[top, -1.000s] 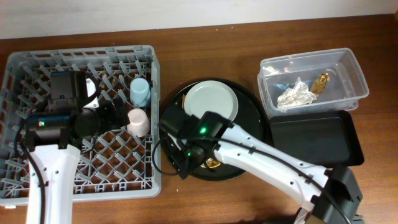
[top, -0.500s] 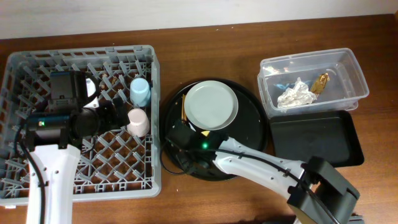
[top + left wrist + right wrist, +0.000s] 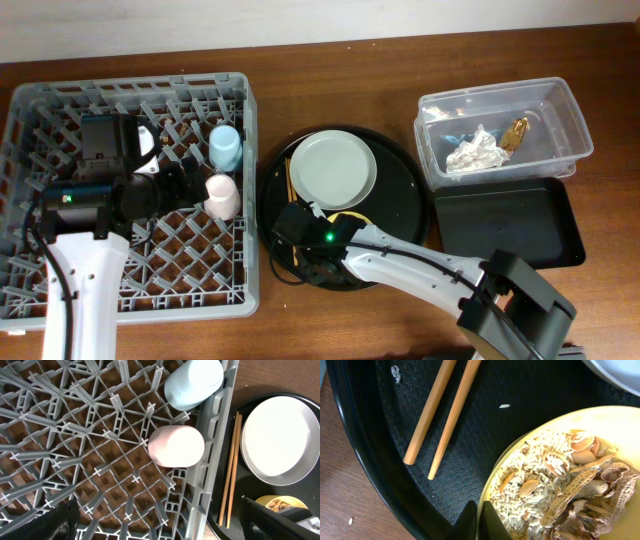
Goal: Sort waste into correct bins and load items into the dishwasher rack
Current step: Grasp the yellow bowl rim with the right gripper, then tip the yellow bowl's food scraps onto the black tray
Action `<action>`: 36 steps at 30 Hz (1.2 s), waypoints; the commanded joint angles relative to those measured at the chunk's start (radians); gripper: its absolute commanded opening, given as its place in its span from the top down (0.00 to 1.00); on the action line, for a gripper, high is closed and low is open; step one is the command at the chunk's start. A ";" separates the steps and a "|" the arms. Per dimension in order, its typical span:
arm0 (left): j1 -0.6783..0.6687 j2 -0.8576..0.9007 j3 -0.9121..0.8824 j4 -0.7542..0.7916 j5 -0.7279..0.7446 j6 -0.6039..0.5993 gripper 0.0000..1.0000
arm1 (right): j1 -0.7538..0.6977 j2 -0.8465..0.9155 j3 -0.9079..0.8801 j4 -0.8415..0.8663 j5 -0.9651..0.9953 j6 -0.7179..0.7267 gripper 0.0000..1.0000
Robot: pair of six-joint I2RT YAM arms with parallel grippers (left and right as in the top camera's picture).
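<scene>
My right gripper (image 3: 479, 520) is shut on the rim of the yellow bowl (image 3: 560, 412), one finger inside and one outside. The bowl holds food scraps (image 3: 555, 485) of rice and peanut shells. From overhead the right gripper (image 3: 300, 235) sits at the front left of the round tray, and only a sliver of the yellow bowl (image 3: 350, 216) shows. Two chopsticks (image 3: 445, 415) lie beside the bowl, and the pale plate (image 3: 335, 168) lies behind it. My left gripper (image 3: 160, 525) hangs open over the dishwasher rack (image 3: 60, 110), near the pink cup (image 3: 176, 446) and blue cup (image 3: 194, 382).
The round black tray (image 3: 400, 190) carries the plate, bowl and chopsticks. At the right, a clear tub (image 3: 560, 110) holds a crumpled napkin (image 3: 472, 153) and a gold foil wrapper (image 3: 516, 133). A shallow black rectangular tray (image 3: 505, 225) lies in front of it.
The right arm has come down to the bowl and uncovered the plate. Its gripper has closed onto the bowl's rim. The left arm has not moved.
</scene>
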 commanded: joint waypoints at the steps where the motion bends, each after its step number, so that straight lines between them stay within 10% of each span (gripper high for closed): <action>1: 0.003 -0.013 0.011 0.002 -0.007 -0.013 0.00 | -0.003 -0.043 0.066 -0.065 0.092 0.013 0.96; 7: 0.003 -0.013 0.011 0.002 -0.007 -0.013 0.00 | -0.294 -0.215 0.267 -0.396 0.157 0.003 0.96; 18: 0.003 -0.013 0.011 0.002 -0.007 -0.013 0.00 | -1.428 -0.283 0.066 -0.382 -0.872 -0.524 0.96; 29: 0.003 -0.013 0.011 0.002 -0.007 -0.013 0.00 | -1.693 -0.103 -0.220 -0.029 -1.575 -0.523 0.96; 36: 0.003 -0.013 0.011 0.002 -0.007 -0.013 0.00 | -1.868 0.006 -0.220 -0.388 -1.650 -0.675 0.96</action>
